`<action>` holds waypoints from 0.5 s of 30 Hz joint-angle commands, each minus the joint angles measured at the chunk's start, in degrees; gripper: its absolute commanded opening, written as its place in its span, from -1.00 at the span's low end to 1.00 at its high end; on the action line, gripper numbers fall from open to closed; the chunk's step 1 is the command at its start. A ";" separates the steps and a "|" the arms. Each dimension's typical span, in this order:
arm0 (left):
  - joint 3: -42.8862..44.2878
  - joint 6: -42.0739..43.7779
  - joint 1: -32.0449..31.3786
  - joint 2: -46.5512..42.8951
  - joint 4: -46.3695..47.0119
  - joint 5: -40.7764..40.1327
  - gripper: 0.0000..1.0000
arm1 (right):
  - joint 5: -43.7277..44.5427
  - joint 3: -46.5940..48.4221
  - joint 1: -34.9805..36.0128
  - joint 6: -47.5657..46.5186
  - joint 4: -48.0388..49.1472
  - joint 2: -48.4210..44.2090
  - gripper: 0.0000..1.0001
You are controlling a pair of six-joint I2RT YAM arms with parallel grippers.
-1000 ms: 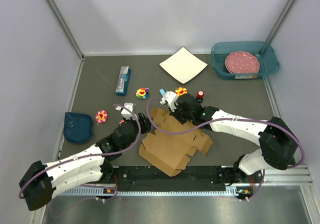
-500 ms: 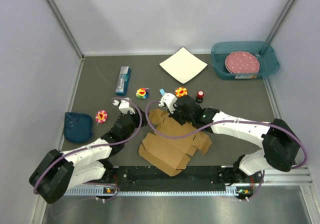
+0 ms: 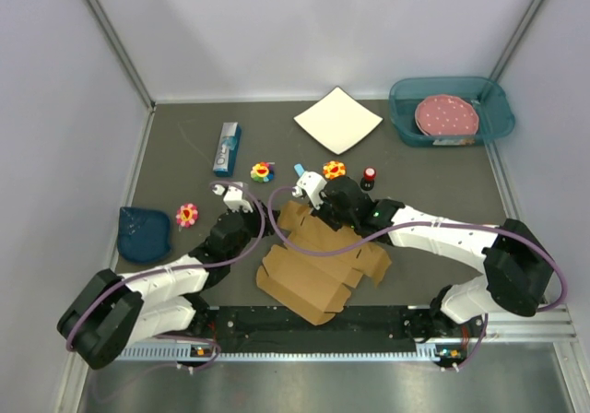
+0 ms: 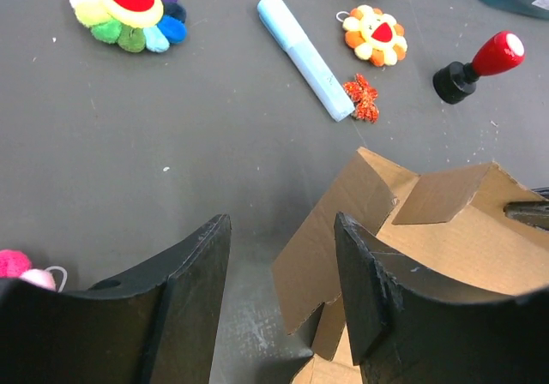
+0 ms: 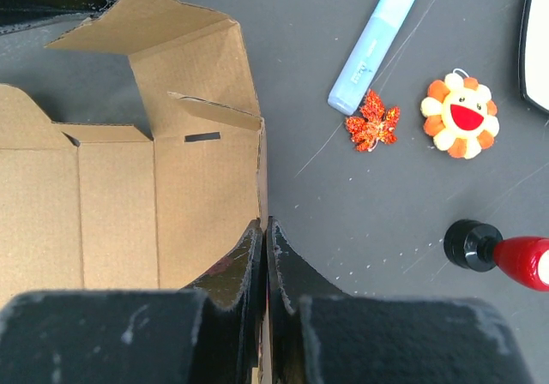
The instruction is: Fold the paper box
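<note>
I have the right end effector [image 5: 264, 227] pinched shut on a raised flap of the paper box [image 3: 318, 270] at the near middle of the tabletop [image 3: 184, 159], the left end effector [image 4: 281, 230] open and empty just beside it, a blue marker [image 4: 304, 57] beyond.

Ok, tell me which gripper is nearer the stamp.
Right. The right gripper pinches the box wall, with the stamp just beside it. The left gripper stands open at the box's other side, farther from the stamp.
</note>
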 commanded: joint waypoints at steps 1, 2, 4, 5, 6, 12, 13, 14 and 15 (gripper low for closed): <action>0.13 -0.15 0.21 -2.52 2.26 0.65 0.15 | 1.08 0.99 0.75 -0.71 0.62 -1.82 -1.00; 0.13 -0.16 0.21 -3.41 1.82 0.12 0.15 | 1.17 0.99 0.75 -0.80 0.62 -1.82 -1.00; 0.47 0.37 0.21 -5.86 0.15 -0.41 0.16 | 1.34 0.99 0.75 -0.89 0.62 -1.82 -1.00; 0.65 0.63 0.21 -6.48 -0.38 -0.59 0.17 | 1.43 0.99 0.75 -0.80 0.62 -1.82 -1.00; 0.91 0.81 0.21 -7.01 -1.87 -0.59 0.17 | 1.52 0.99 0.75 -0.98 0.53 -1.91 -1.00; 1.79 1.60 0.21 -7.28 -2.93 0.72 0.17 | 1.61 1.25 0.75 -0.98 0.36 -1.91 -1.00; 1.97 1.60 0.21 -6.59 -3.02 1.08 0.17 | 1.70 1.34 0.75 -0.89 0.27 -1.91 -1.00; 1.88 1.69 0.21 -6.14 -2.76 1.34 0.17 | 1.70 1.43 0.75 -0.98 0.18 -1.91 -1.00; 2.06 1.78 0.21 -5.62 -2.59 1.61 0.17 | 1.70 1.60 0.75 -0.98 -0.17 -1.91 -1.00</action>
